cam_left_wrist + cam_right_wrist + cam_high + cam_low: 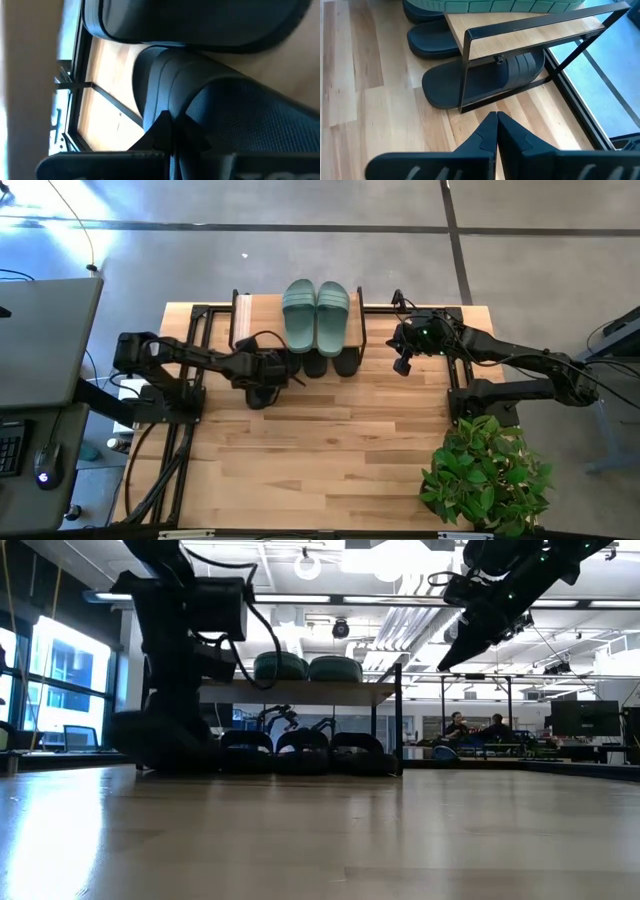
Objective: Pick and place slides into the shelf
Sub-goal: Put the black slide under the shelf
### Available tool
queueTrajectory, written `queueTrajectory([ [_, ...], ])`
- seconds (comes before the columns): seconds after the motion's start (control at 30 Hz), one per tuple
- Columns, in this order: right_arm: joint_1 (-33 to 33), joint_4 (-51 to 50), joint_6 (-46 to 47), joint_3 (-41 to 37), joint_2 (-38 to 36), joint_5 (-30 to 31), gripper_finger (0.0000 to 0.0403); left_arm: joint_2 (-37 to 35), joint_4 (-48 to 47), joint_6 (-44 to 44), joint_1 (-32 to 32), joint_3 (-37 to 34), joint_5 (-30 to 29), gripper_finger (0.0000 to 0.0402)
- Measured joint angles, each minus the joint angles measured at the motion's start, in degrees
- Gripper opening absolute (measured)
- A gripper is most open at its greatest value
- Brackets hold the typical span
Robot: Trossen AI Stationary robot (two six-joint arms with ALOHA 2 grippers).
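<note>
You have the shelf (240, 310) standing at the far edge of the bench (330, 440), midway between the two arms. On its light top board lies the sage-green pair of slides (316, 315), side by side and touching. Under the board, on the bench itself, sit black slides (303, 752): the low view shows three dark humps in a row between the frame legs, and from above you can see three black heels (330, 363) poking out from the shelf's near edge.

Your left pincer (262, 370) is down at the shelf's near left corner, just beside those heels. Its fingers (167, 132) are pressed together. The left wrist view is filled by a black slide (240, 107) lying right against the fingertips, with a second black slide (195, 22) just past it; you cannot tell from these pictures whether the fingers pinch any part of the near slide or only rest against it.

Your right pincer (404, 365) hangs above the bench just off the shelf's right end, well clear of the surface in the low view. Its fingers (496, 135) are together and hold nothing. Looking past them, you see the shelf's right end frame (470, 70), a black slide (485, 80) tucked under the board there, and the green pair's soles along the board's edge.
</note>
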Motion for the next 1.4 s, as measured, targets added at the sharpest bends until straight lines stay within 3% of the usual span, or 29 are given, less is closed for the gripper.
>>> queueTrajectory([
  [0.27, 0.0, -0.1, -0.5, 0.0, 0.0, 1.6, 0.0000, 4.1, 1.4, -0.6, 1.8, 0.0, -1.9, 0.0000],
  [0.43, 0.0, -0.1, -0.5, 0.0, 0.0, 1.7, 0.0000, 6.6, 2.6, 0.1, 1.9, 0.0, -6.3, 0.0000],
  [0.7, 0.0, -0.2, -0.5, 0.0, 0.0, 1.8, 0.0000, 6.8, 3.5, 1.5, 2.3, -0.1, -7.9, 0.0002],
  [1.4, 0.0, -0.4, -0.5, 0.0, 0.0, 1.8, 0.0000, 6.8, 1.7, 1.1, 1.7, 0.5, -4.6, 0.0136],
])
